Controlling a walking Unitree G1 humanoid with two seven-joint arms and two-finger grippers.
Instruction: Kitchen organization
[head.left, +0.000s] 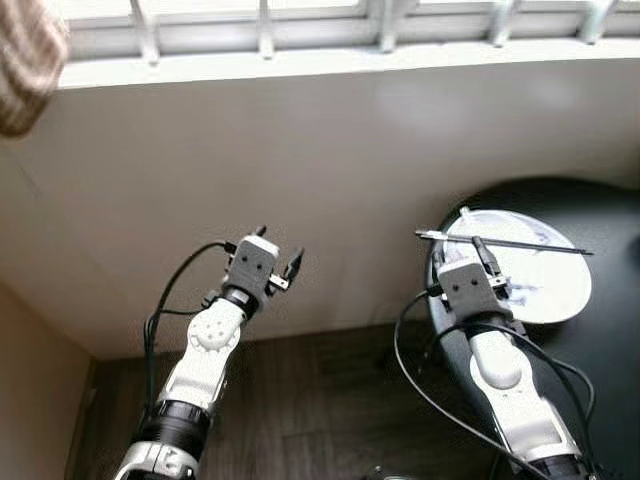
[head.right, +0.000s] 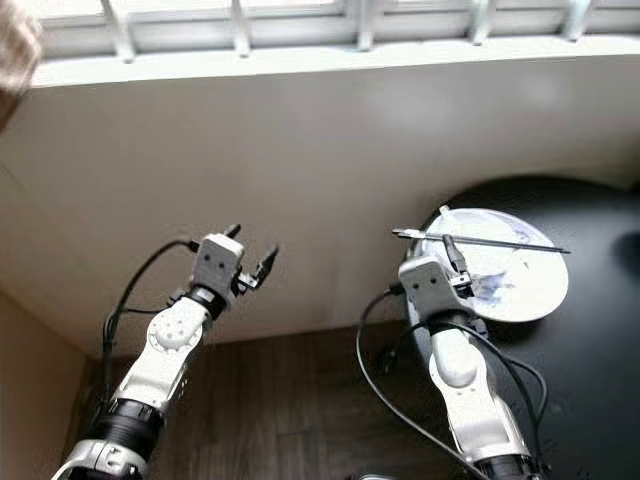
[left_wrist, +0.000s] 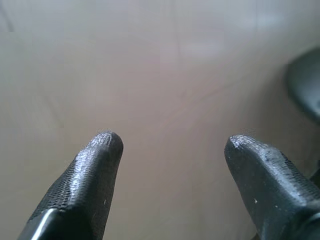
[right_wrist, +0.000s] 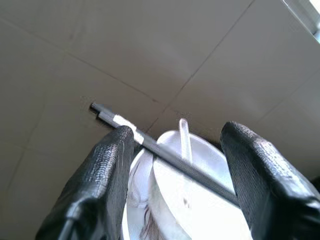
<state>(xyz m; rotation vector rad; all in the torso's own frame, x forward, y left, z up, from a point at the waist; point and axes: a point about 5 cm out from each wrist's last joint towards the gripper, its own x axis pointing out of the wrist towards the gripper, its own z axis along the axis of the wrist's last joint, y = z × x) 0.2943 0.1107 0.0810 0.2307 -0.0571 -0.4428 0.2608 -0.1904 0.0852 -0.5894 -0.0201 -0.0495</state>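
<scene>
A white plate (head.left: 555, 285) sits at the far-left edge of a round black table (head.left: 600, 350). A pair of dark chopsticks (head.left: 530, 245) lies across the plate, one end jutting past the rim toward the wall. A clear white spoon (right_wrist: 184, 135) rests in the plate. My right gripper (head.left: 488, 262) hovers at the plate's left rim, open, with the chopsticks (right_wrist: 175, 162) crossing between its fingers and passing close to one fingertip (right_wrist: 117, 142). My left gripper (head.left: 275, 250) is raised in front of the bare wall, open and holding nothing.
A pale tiled wall (head.left: 300, 150) fills the middle, with a window sill and bars (head.left: 265, 45) above it. Dark wood floor (head.left: 320, 400) lies below. A checked cloth (head.left: 25, 60) hangs at the top left. Black cables (head.left: 420, 370) loop off both wrists.
</scene>
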